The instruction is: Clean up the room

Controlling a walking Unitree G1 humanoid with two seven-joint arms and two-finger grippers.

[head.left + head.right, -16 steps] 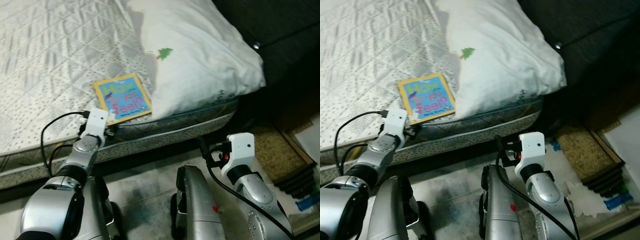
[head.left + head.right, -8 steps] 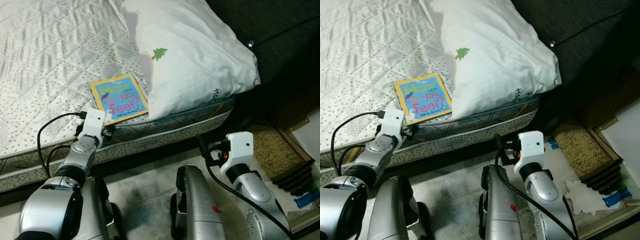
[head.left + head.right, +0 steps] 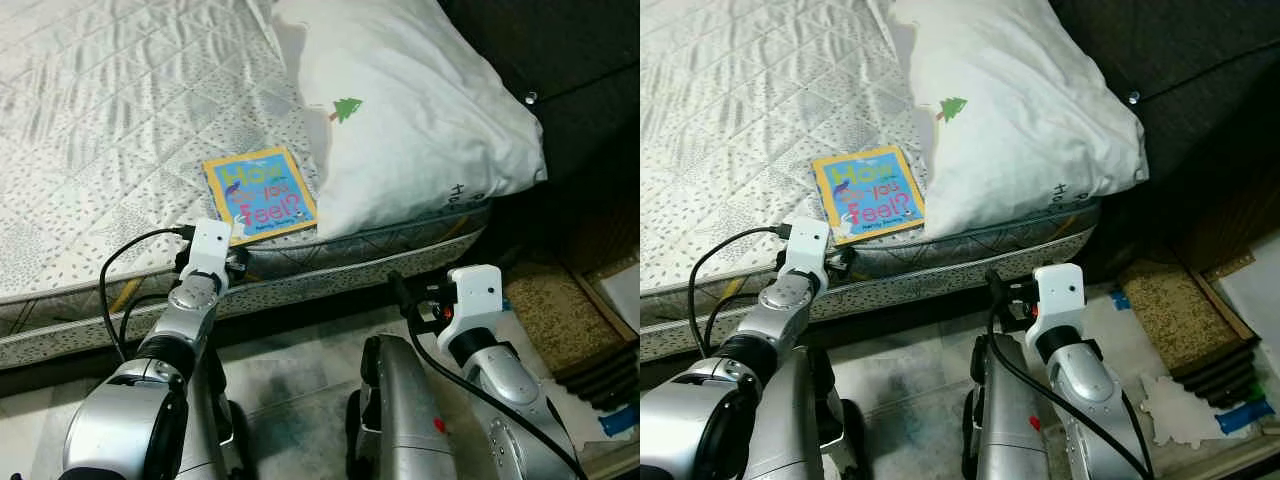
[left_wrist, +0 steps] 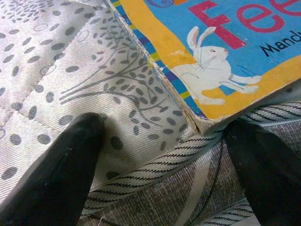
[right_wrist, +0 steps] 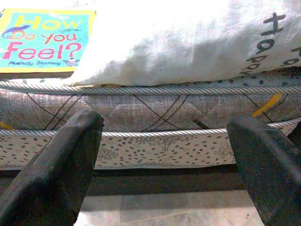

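Stray children's book lying flat on the quilted mattress, near its front edge and just beside the white pillow, whose lower edge reaches the book's side; as the one loose item on the bed, it is the likely object of the tidying. The left gripper is brought up to the mattress edge directly in front of the book's near corner, a low, edge-on position that suits taking a thin, flat object from the side, since its face offers nothing to pinch from above. Its fingers stand wide apart and hold nothing: one rests on or just above the dotted mattress fabric beside the book, the other lies below the corded piping under the book's corner, so that the worn corner sits between them, not yet clamped. The right gripper is held higher, off the bed, facing the mattress side panel beneath the pillow, with its fingers likewise spread and empty. A brown mat lies on the floor to the right.
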